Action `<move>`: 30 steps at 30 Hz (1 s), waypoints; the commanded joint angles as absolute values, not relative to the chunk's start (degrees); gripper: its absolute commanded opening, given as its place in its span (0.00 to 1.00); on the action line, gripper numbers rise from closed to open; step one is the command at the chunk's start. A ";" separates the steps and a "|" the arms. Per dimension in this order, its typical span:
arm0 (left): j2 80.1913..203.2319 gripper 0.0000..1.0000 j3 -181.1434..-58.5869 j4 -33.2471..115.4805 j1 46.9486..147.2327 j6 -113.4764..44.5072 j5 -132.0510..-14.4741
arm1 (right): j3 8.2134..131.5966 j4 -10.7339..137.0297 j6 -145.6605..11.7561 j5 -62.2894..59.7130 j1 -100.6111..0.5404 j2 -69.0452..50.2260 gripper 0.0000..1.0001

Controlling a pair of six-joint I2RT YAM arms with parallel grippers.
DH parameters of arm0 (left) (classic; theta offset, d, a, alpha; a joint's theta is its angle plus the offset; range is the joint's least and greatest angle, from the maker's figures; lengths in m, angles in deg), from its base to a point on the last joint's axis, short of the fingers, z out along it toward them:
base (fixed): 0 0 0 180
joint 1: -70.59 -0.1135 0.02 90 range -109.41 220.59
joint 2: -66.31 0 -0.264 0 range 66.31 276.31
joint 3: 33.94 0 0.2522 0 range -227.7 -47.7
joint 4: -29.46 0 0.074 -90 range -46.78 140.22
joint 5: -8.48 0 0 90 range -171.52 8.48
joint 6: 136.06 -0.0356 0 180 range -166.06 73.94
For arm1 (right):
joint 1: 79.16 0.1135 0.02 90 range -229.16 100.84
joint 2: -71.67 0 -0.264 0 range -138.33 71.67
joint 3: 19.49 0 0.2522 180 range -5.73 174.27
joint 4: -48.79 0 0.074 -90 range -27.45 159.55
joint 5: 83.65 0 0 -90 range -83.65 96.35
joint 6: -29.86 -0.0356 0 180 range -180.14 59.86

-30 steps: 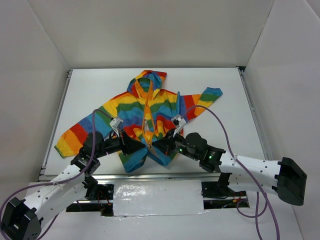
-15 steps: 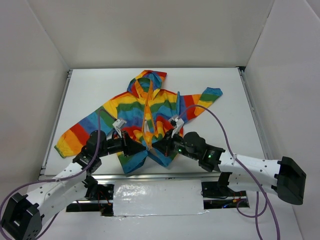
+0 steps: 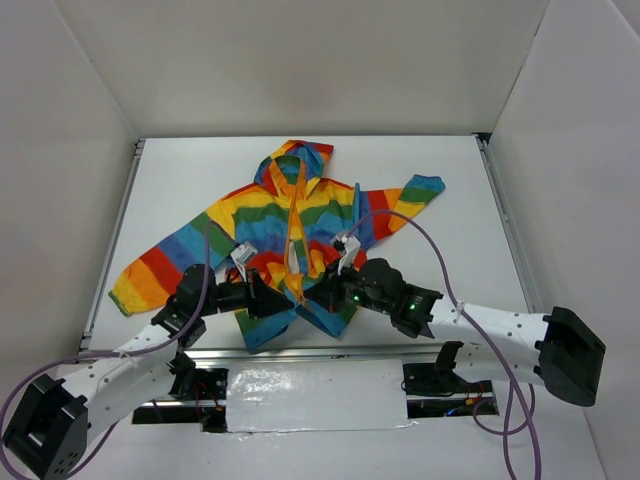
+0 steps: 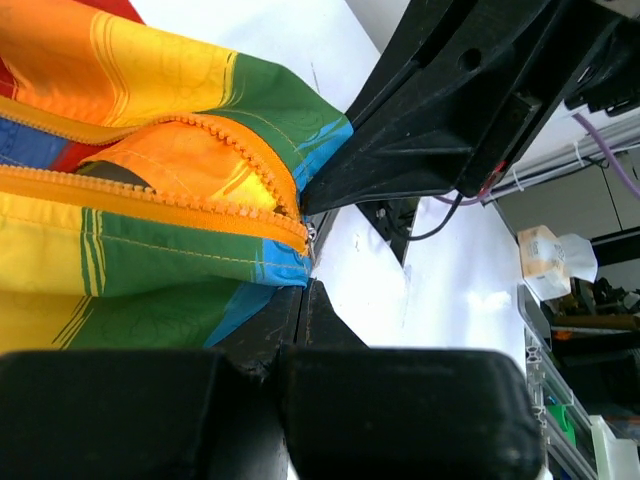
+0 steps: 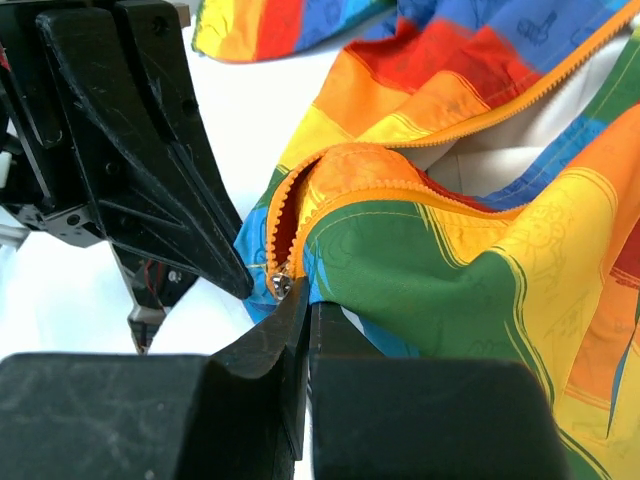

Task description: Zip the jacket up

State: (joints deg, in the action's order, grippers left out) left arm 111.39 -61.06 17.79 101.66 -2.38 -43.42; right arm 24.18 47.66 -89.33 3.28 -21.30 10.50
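Jacket [image 3: 262,215]: zipper [image 3: 298,210] open above the hem, nearly all left to close; my left gripper [image 3: 274,300] and right gripper [image 3: 314,291] pinch its hem.

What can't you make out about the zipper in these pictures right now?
- Top view: the jacket zipper's bottom end, hidden under the left fingers and right fingers.
- Right wrist view: whether the slider joins both tracks; too small, shadowed.
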 commanded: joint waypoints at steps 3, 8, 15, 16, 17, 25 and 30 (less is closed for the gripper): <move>114.64 0.00 -58.86 10.97 102.23 -3.00 -39.33 | 25.74 44.45 -90.89 1.43 -21.77 9.01 0.00; 116.05 0.00 -58.33 12.89 102.32 -4.31 -41.87 | 24.68 43.66 -91.69 1.69 -21.94 8.04 0.00; 119.47 0.00 -58.33 11.94 102.32 -5.64 -43.82 | 26.35 44.63 -91.95 0.47 -22.38 4.00 0.00; 120.78 0.00 -58.24 10.89 102.41 -5.37 -43.30 | 26.26 44.36 -92.13 0.20 -22.47 3.65 0.00; 121.49 0.00 -58.16 10.27 102.32 -5.37 -42.94 | 26.18 44.10 -92.39 0.11 -22.30 3.38 0.00; 122.56 0.00 -58.42 11.56 102.58 -6.42 -45.13 | 25.91 43.57 -92.74 -0.24 -22.65 1.80 0.12; 123.78 0.00 -58.60 11.50 102.58 -6.25 -45.32 | 26.18 43.48 -93.71 -0.68 -22.74 -0.57 0.21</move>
